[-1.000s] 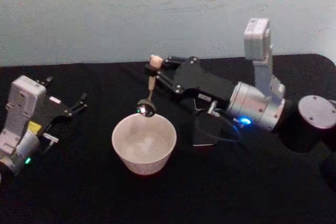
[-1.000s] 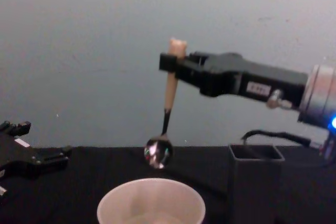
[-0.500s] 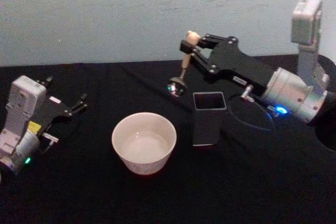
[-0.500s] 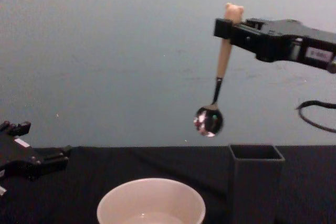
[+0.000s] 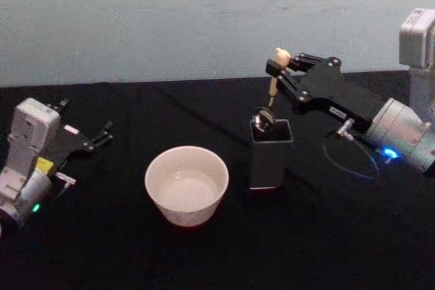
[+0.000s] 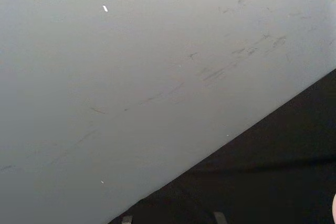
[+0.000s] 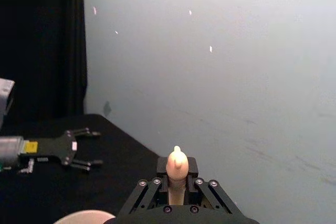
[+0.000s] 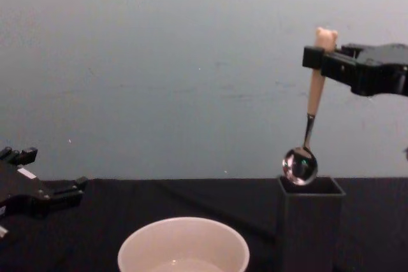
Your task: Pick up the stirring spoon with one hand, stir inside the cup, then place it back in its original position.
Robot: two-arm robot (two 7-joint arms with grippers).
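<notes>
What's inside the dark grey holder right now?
The stirring spoon, held by the right gripper, has its bowl at the mouth of the holder. Its dark walls hide anything deeper.

Lab setup: black cloth point(image 5: 102, 242), blank wall point(image 5: 170, 18)

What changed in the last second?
The right gripper carried the spoon away from above the cup, to the robot's right, then lowered it; its bowl now hangs at the mouth of the holder. It is still gripped by the handle. Cup, holder and the parked, open left gripper stayed put.
</notes>
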